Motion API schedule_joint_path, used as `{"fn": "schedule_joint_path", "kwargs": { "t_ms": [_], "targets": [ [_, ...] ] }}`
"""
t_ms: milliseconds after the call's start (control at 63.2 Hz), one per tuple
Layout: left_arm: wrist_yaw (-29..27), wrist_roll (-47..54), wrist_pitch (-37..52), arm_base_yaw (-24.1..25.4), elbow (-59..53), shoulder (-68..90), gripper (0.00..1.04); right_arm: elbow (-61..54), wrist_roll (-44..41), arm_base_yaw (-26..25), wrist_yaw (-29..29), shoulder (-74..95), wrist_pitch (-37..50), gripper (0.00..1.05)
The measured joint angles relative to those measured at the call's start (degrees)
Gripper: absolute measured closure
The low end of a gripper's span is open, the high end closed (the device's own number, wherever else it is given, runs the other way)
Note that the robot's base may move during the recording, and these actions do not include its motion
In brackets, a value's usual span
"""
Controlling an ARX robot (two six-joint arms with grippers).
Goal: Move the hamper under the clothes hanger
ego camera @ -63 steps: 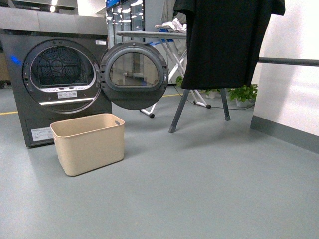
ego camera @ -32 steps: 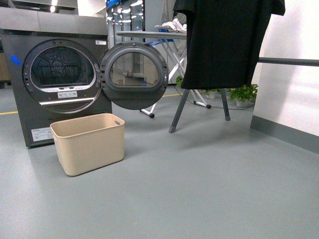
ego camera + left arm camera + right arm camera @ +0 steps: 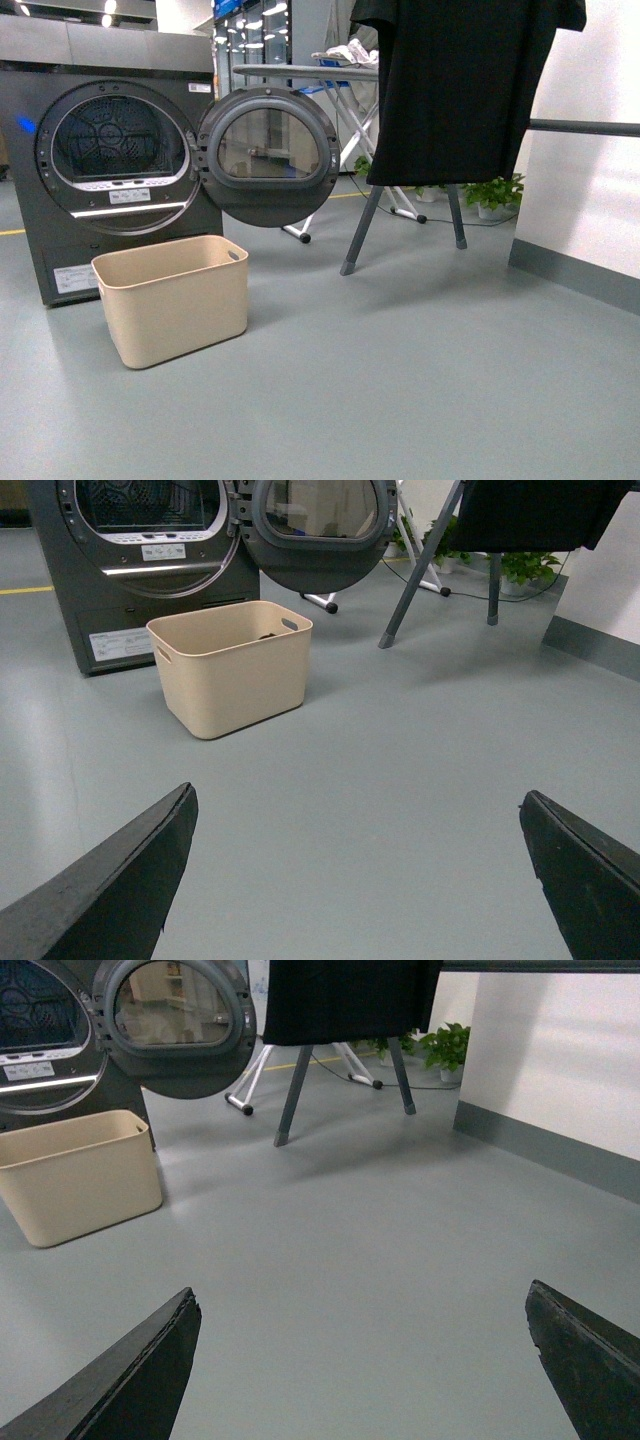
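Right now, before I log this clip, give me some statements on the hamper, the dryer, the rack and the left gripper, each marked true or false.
1. The hamper stands on the floor in front of the dryer. True.
2. The dryer door is shut. False: it is swung open.
3. A black garment hangs on the clothes hanger. True.
4. The hamper already sits under the clothes hanger. False: it is by the dryer, apart from the rack's legs.
5. The left gripper is shut on the hamper's rim. False: it is open and holds nothing, away from the hamper.
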Motion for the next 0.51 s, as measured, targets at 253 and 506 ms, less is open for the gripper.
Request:
{"fn": "schedule_joint_path", "kwargs": {
  "t_ms": [253,506],
  "targets": [
    [0.0,0.0,0.0,0.0,0.0,0.0,0.07,0.0,0.0,0.0,-0.1,0.0,0.0,0.08],
    [0.0,0.0,0.0,0.0,0.0,0.0,0.07,0.0,0.0,0.0,0.0,0.0,0.0,0.08]
  ]
}}
